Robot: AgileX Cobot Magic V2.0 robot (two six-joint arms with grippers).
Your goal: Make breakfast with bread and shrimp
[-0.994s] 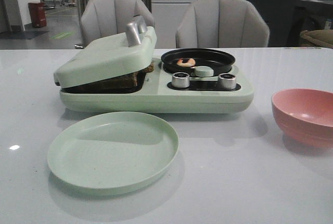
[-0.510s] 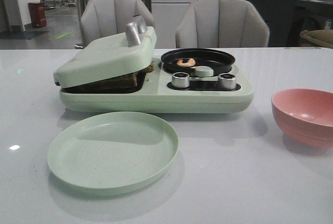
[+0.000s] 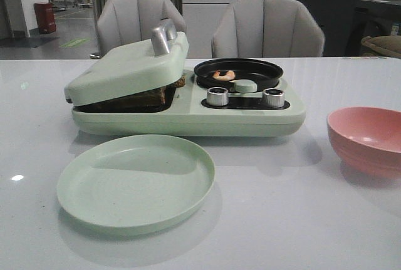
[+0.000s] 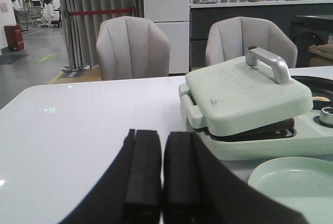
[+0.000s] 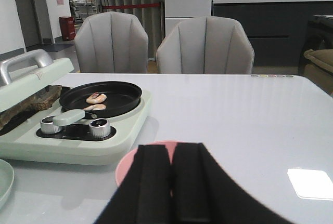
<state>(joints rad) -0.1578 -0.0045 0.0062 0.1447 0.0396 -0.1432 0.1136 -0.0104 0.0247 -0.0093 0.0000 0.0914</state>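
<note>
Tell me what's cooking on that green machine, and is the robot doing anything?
Nothing is being handled now. Bread sits in the breakfast maker under its propped lid, and shrimp lie in the black pan. The left gripper and right gripper are both shut and hold nothing. The green plate and pink bowl are empty.

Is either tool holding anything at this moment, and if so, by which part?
Nothing is held. The left tool and the right tool are both shut with nothing between the fingers, away from the bread and shrimp.
</note>
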